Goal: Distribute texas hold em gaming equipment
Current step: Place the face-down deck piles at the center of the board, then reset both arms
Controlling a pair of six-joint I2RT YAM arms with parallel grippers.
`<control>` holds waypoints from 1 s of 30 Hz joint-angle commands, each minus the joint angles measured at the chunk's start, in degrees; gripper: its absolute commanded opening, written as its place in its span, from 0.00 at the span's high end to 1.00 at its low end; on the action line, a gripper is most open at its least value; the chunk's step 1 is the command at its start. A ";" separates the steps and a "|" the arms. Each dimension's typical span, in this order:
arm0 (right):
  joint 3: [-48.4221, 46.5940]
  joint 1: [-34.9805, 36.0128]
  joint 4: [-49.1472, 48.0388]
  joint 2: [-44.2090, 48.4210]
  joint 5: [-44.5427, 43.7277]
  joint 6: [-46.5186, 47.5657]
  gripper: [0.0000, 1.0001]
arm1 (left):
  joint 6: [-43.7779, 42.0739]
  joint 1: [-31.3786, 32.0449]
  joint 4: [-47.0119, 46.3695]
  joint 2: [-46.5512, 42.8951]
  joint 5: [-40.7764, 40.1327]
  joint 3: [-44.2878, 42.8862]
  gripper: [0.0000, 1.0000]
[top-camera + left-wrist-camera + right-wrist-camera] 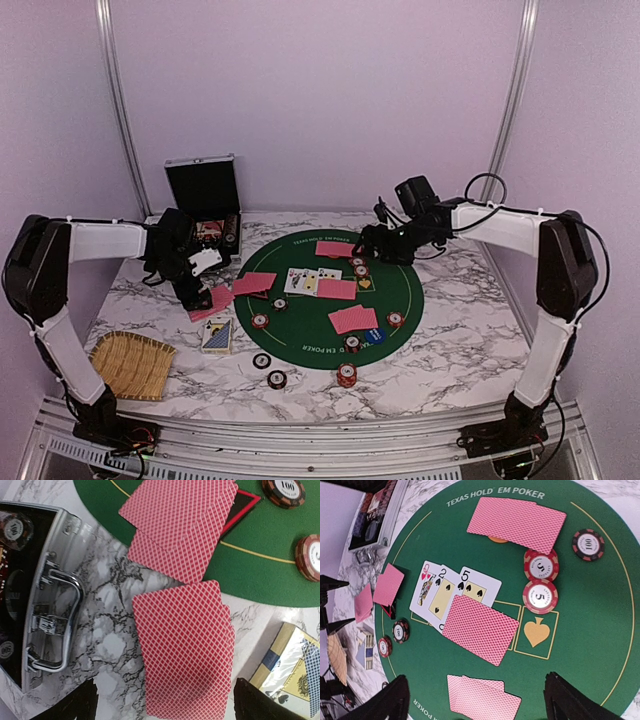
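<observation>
left tool (167,702) is hanging spread over the red-backed cards (182,645) lying on the counter (110,630) just off the green mat (260,575), pinching nothing, right tool (477,700) also hanging spread & empty over the mat, so imo lifting str8 up is looking best, w/o fingers dragging the cards.

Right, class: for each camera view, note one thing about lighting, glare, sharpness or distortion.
Top external: soft, even light, faint shadows; the metal frame posts lean outward. Left wrist: the red-backed playing cards are sharp; glare on the plastic-wrapped blue card box. Right wrist: lettering on the round green felt mat is crisp; the right gripper fingers are dark silhouettes.
</observation>
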State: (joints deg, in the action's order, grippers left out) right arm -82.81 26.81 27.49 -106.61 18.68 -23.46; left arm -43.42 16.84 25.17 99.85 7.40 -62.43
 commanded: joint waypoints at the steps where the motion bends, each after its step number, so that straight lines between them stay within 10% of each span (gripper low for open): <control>1: -2.71 -1.42 1.11 3.42 -2.13 0.99 0.01 | 2.22 -0.39 2.42 -4.29 -0.06 -4.22 0.01; 10: 0.01 -5.01 -0.48 6.92 -9.74 1.75 0.01 | 11.26 -8.17 -1.92 -11.26 6.57 -5.16 0.01; 30: 37.03 -18.19 -39.67 19.87 -56.62 6.13 0.01 | 39.88 -20.85 -58.10 -14.40 4.51 25.78 0.01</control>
State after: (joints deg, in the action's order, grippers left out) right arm -46.46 11.20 -4.01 -87.13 -26.33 -17.21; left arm -10.07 -3.81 -18.79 84.40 11.75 -38.92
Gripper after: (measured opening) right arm 0.989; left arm 0.989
